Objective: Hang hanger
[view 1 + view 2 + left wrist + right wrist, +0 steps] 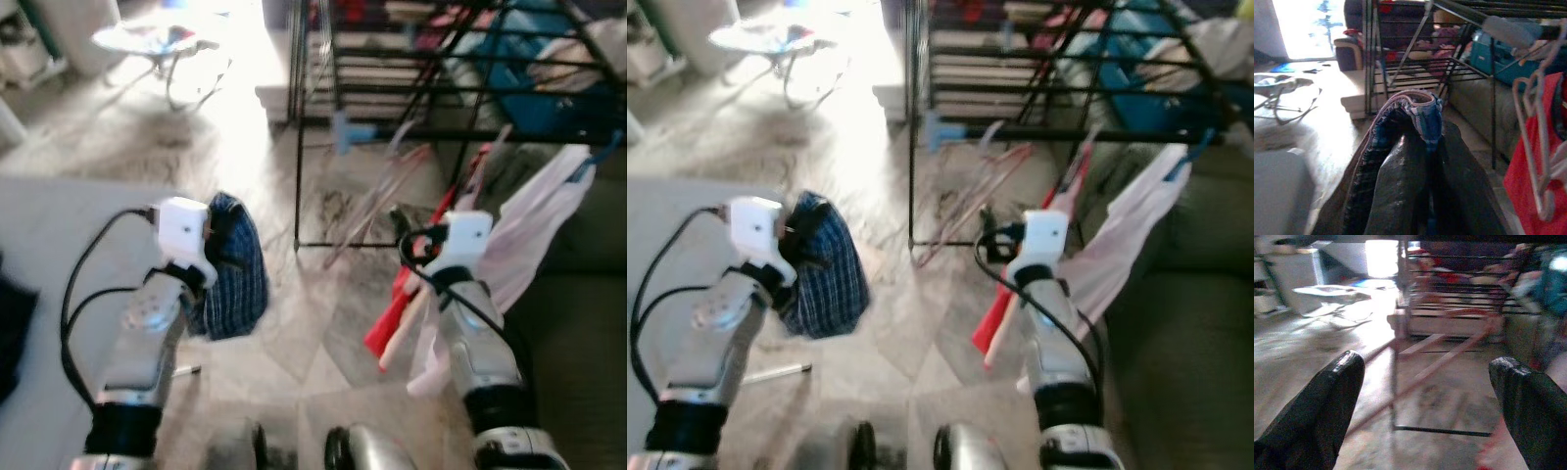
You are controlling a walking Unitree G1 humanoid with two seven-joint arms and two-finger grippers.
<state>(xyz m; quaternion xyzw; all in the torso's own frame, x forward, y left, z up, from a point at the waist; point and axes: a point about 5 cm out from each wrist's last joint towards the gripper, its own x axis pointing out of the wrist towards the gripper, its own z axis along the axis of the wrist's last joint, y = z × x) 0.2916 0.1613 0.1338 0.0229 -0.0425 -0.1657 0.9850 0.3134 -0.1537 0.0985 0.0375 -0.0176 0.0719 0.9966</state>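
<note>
Head views: the left gripper (217, 257) sits at about 9 o'clock from the frame's centre, its fingers pinched on a blue plaid garment (235, 269) that hangs from them above the tiled floor (294, 343). The right gripper (402, 230) is at roughly 3 o'clock, just beside a red garment (390, 313) and a pale pink one (529, 230). Pink hangers (377, 201) dangle from the black drying rack (411, 93) at 12 o'clock.

Left wrist view: both black fingers (1396, 191) press together on the plaid cloth's folded hem; a plastic hanger (1535, 147) in front of red fabric hangs nearby.

Right wrist view: fingers (1327, 406) spread wide apart, nothing between them, facing the rack's lower frame.
</note>
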